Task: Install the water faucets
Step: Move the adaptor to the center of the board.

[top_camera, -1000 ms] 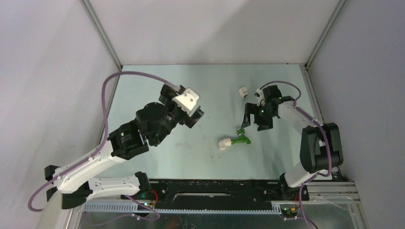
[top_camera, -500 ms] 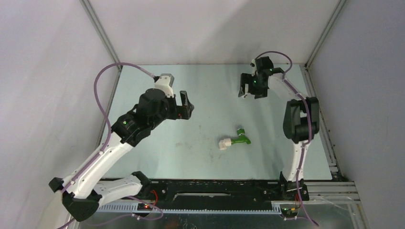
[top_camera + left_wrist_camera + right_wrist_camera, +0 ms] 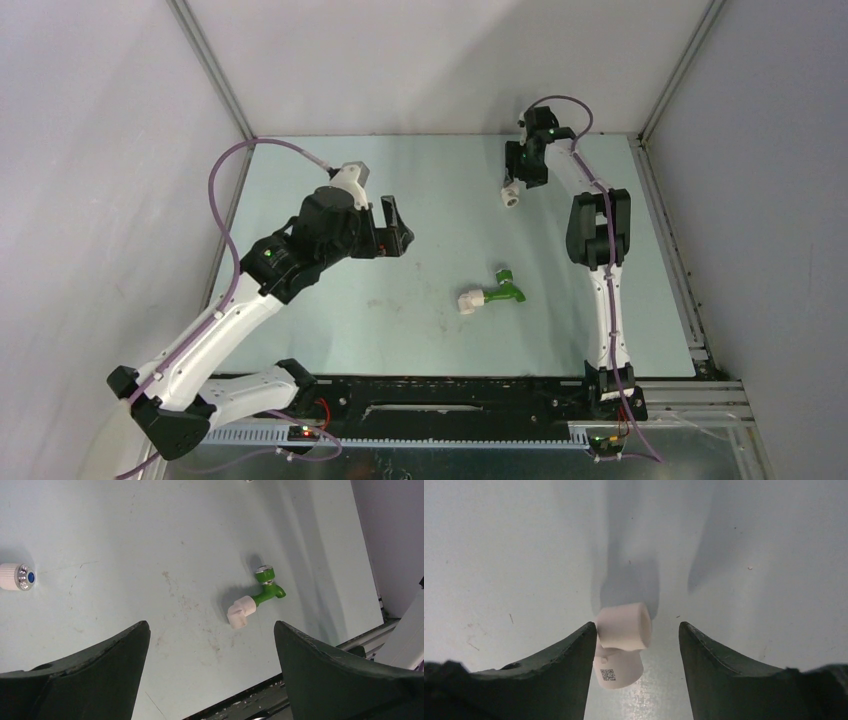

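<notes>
The green faucet (image 3: 507,288) lies mid-table with a white fitting (image 3: 469,300) on its end; the left wrist view shows it too (image 3: 268,591). A white ribbed knob with a shiny blue-dotted cap (image 3: 16,576) lies at that view's left edge, perhaps the white faucet; the rest is cut off. My left gripper (image 3: 397,228) is open and empty, hovering left of the green faucet (image 3: 211,626). My right gripper (image 3: 518,182) is open at the far back, its jaws astride a stubby white elbow fitting (image 3: 621,640) that touches the left finger (image 3: 574,655).
The stubby fitting also shows in the top view (image 3: 511,195). Grey enclosure walls and metal frame posts (image 3: 215,75) bound the pale green table (image 3: 420,190). A black rail (image 3: 450,400) runs along the near edge.
My right arm has swung from mid-table to the far back and come down over the stubby white fitting. My left arm has come lower and turned its gripper. The green faucet has not moved.
</notes>
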